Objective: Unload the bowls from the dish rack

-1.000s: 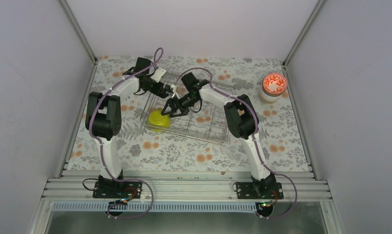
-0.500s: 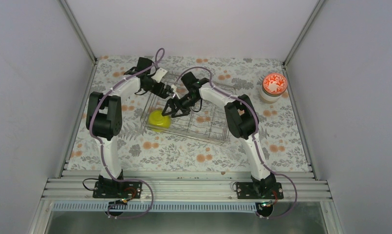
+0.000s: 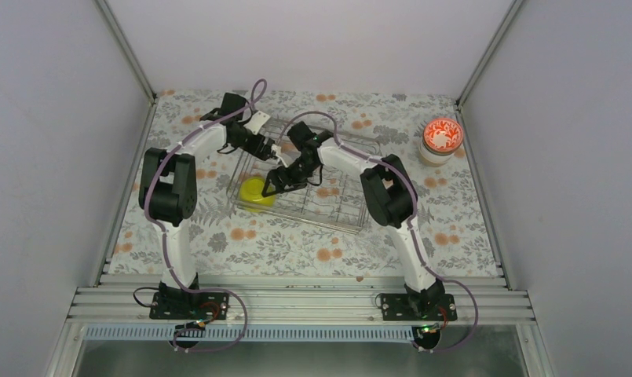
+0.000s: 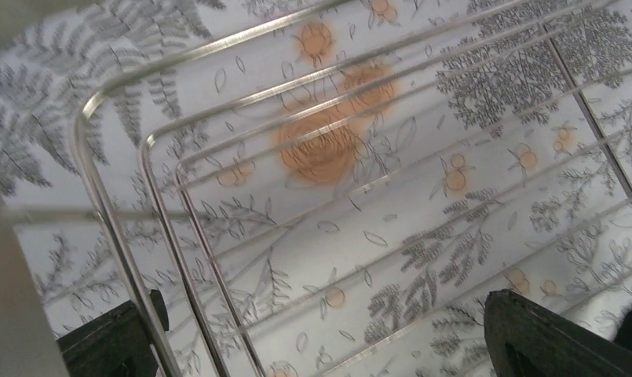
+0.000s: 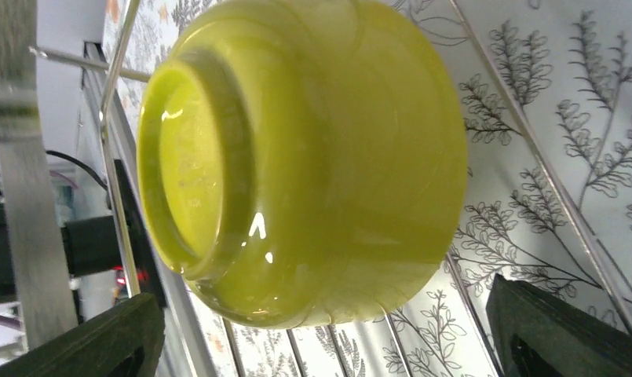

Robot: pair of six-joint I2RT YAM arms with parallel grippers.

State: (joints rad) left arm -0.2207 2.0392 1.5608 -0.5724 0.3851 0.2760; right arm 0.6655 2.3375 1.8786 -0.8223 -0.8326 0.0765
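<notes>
A yellow-green bowl (image 3: 255, 192) sits upside down in the near-left corner of the wire dish rack (image 3: 344, 218). In the right wrist view the bowl (image 5: 312, 149) fills the frame, its foot ring facing the camera. My right gripper (image 3: 270, 184) is open, its dark fingertips (image 5: 560, 330) wide apart just short of the bowl, not touching it. My left gripper (image 3: 273, 148) hangs open over the rack's far-left part. Its wrist view shows only bare rack wires (image 4: 183, 236) over the floral cloth, with the rack's side wires between the jaws.
A white jar with a red patterned lid (image 3: 440, 139) stands at the far right of the table. The floral tablecloth (image 3: 297, 247) covers the table. Grey walls close in the left, right and back sides.
My right gripper has moved slightly nearer and lower, closing in on the yellow-green bowl. The left gripper has barely shifted.
</notes>
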